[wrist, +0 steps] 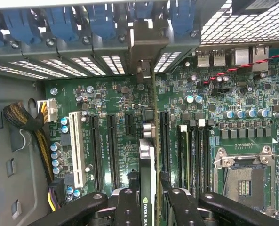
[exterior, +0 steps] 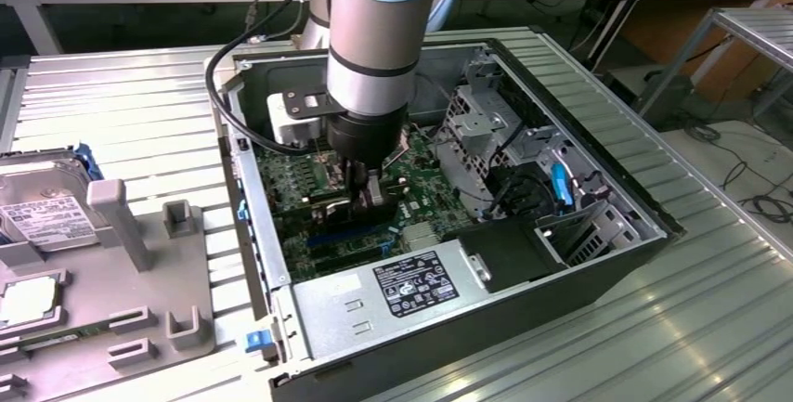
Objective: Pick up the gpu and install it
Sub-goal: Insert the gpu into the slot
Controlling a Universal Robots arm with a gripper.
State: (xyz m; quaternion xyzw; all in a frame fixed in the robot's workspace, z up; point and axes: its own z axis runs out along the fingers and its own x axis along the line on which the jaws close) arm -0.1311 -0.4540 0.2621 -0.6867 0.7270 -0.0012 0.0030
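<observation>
The gpu (wrist: 147, 155) stands on edge between my fingers (wrist: 127, 207), seen from above as a thin strip with a black, labelled face. My gripper (wrist: 151, 209) is opening around it. The card hangs over the green motherboard (wrist: 115, 103), between two long black slots. Its metal bracket (wrist: 146, 42) reaches the rear slot openings under the blue clips. I cannot tell whether its lower edge sits in a slot. In the exterior view my gripper (exterior: 371, 196) is lowered into the open computer case (exterior: 595, 263), over the middle of the board.
A power supply (exterior: 396, 291) fills the case's near end and a drive cage (exterior: 484, 128) stands at the exterior view's right. The open CPU socket (wrist: 245, 176), a white slot (wrist: 75, 146) and a cable bundle (wrist: 28, 127) flank the card. A hard drive (exterior: 44, 207) rests on a grey fixture (exterior: 124, 235).
</observation>
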